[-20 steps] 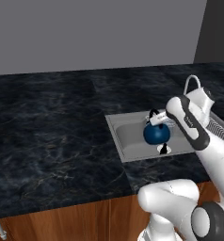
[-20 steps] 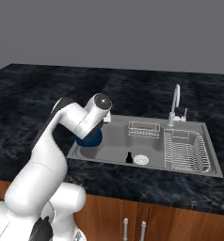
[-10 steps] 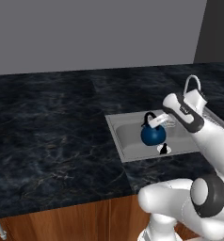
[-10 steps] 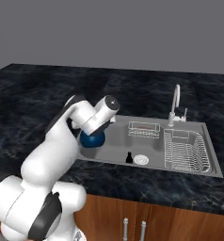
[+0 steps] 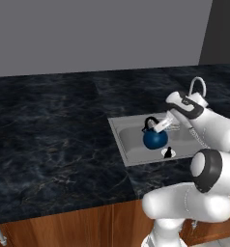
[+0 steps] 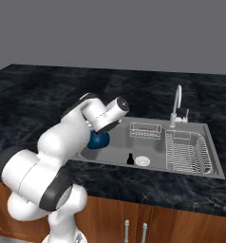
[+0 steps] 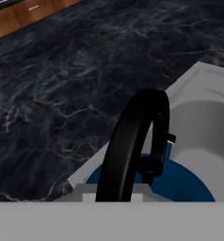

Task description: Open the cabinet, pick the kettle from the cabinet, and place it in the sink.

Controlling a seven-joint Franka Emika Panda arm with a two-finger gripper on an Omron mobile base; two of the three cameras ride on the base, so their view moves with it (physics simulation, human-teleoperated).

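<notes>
Right, kettle (image 5: 155,138) hangs above the left end of the sink (image 5: 129,144), just beside the basin's left wall; fingers (image 5: 154,127) closed on its black arched handle (image 7: 132,146) — lowering to the basin floor, then release, is what's left. For a clean drop I'd confirm the base is seated on the basin floor before opening; it's still in the air, so ease down gently first, then open wide enough to clear the handle and retreat straight up along it so nothing snags the arch. Left base view gives the best read: kettle body, handle and the hand above it, plus the small black bottle-shaped object (image 5: 168,152) just beside the kettle toward the front. Right base view hides most of the kettle (image 6: 98,139) behind the arm, but adds the faucet (image 6: 176,102), the ridged drainboard rack (image 6: 187,151) and the sink's full width; hand view shows the handle up close against the dark counter (image 7: 62,94).
</notes>
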